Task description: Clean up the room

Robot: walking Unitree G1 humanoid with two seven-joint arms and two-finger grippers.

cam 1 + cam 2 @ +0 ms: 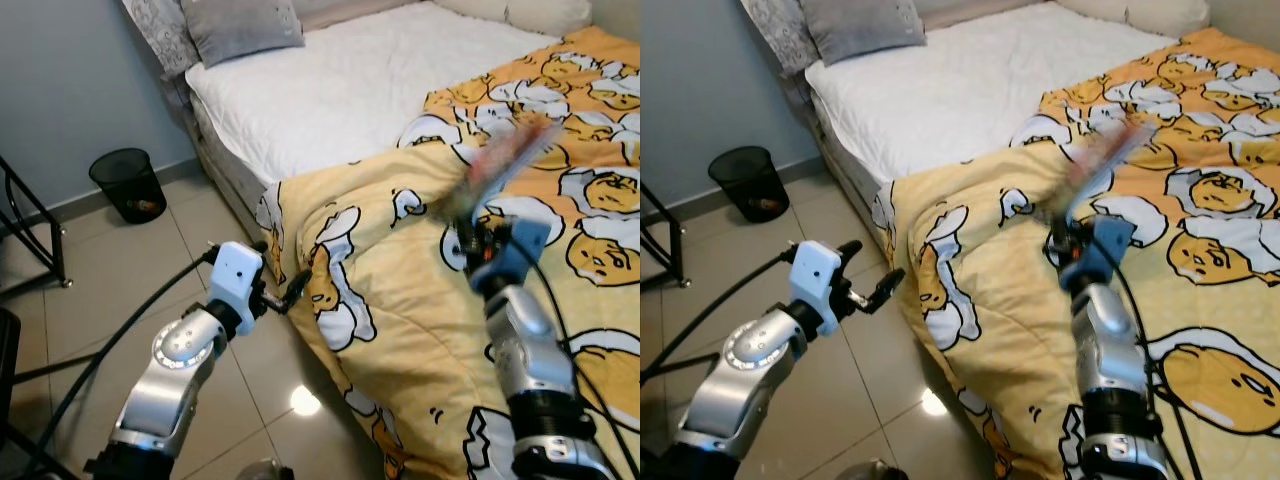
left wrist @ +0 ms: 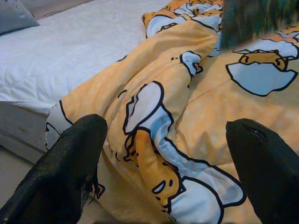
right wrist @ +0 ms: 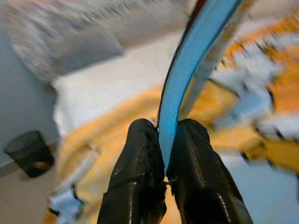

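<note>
Item: left tool (image 1: 285, 292), lower left of the head views, on a silver arm raised over the tiled floor (image 1: 200, 240). Its two black fingers (image 2: 70, 172) stand wide apart with nothing between them, pointed at the hanging edge of the quilt and not touching it.

Item: right tool (image 3: 163, 154), lower right of the head views, raised above the quilt. Its fingers are pressed close on a thin flat packet (image 3: 187, 65) with a light blue face; the packet stands up and away from the tool, tilted toward the upper right, and is motion-blurred in the head views (image 1: 505, 160), where it shows reddish and pale streaks. What the packet is cannot be told.

Item: yellow quilt (image 1: 400, 300) printed with white-and-yellow egg figures, rumpled, covering the right side of the bed and spilling over its near edge toward the floor in the centre of the frame.

Item: bed (image 1: 350, 90) with a bare white quilted mattress cover, upper centre.

Item: grey pillow (image 1: 240, 25) at the head of the bed, upper left, beside a patterned cushion (image 1: 160, 35).

Item: black mesh wastebasket (image 1: 128, 183), left of frame, on the floor near the grey wall, well apart from both tools, something orange showing inside.

Item: black metal frame (image 1: 35, 235), far left edge.
</note>
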